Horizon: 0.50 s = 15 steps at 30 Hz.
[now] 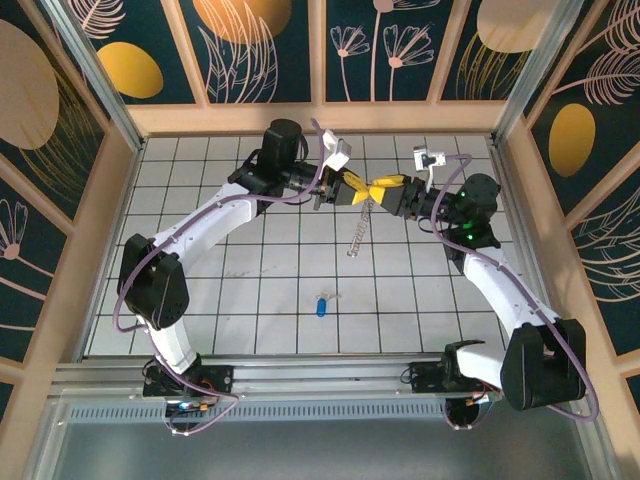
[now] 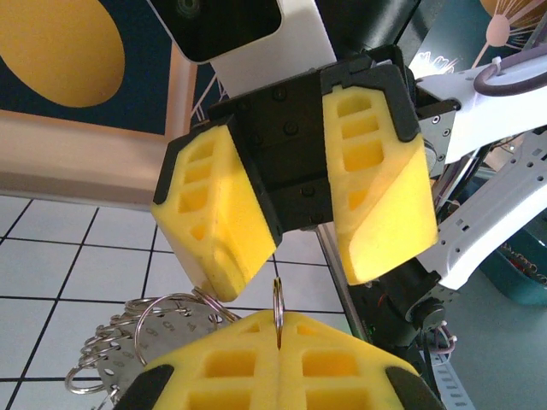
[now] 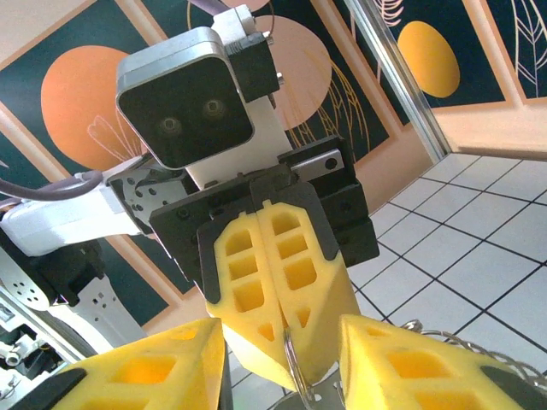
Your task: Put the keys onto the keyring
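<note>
The left end effector [image 2: 279, 329] has its yellow fingers pressed flat together, pinching the thin rim of the keyring [image 2: 152, 337], which stands up edge-on from the seam between them. Facing it, nose to nose, the right end effector [image 2: 295, 278] has its fingers [image 2: 380, 188] spread, one on each side of that upright rim; whether either pad touches the metal cannot be told. In the left wrist view the rest of the hoop curves away to the lower left of the frame, its rim crowded with small rings and metal pieces. In the top view both end effectors meet above the middle of the frame, over the far half of the table [image 1: 200, 300]. There the keyring hangs below them as a narrow line, its long axis running down and slightly left. The key [image 1: 321, 306] lies alone on the white tiles, well apart from both end effectors, below and left of the hanging hoop. Its long axis runs roughly up and down the frame. Its blue head is plain, but the blade is too small to make out.
</note>
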Each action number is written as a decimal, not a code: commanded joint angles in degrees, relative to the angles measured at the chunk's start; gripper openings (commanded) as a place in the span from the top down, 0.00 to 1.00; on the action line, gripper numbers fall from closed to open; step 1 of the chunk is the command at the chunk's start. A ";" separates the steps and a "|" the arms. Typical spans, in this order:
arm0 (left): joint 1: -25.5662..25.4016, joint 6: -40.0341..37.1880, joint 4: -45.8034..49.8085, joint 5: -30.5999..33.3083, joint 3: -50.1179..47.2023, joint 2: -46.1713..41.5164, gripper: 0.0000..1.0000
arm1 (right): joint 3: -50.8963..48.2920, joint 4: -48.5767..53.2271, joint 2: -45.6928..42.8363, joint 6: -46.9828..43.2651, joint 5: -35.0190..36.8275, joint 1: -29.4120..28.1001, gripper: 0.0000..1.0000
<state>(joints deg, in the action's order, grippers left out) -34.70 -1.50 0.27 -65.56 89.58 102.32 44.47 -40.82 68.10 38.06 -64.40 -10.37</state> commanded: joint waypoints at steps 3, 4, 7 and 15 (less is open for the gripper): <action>0.30 -0.92 -0.88 -1.25 1.58 -0.90 1.00 | -1.30 -3.12 -0.33 0.08 -0.20 -0.54 0.66; 0.33 -0.89 -0.95 -1.17 1.56 -0.90 1.00 | -1.44 -3.06 -0.43 0.00 -0.27 -0.57 0.68; 0.30 -0.77 -1.15 -0.97 1.57 -0.90 1.00 | -1.91 -3.06 -0.59 -0.01 -0.27 -0.59 0.75; 0.29 0.08 -2.27 -0.95 1.74 -0.38 1.00 | -2.02 -3.37 -0.38 -0.01 -0.29 -0.66 0.94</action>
<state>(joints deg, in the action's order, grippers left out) -34.70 -1.28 0.23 -65.58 89.58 102.32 42.96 -41.63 68.10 38.04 -64.38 -10.61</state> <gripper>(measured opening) 0.050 0.076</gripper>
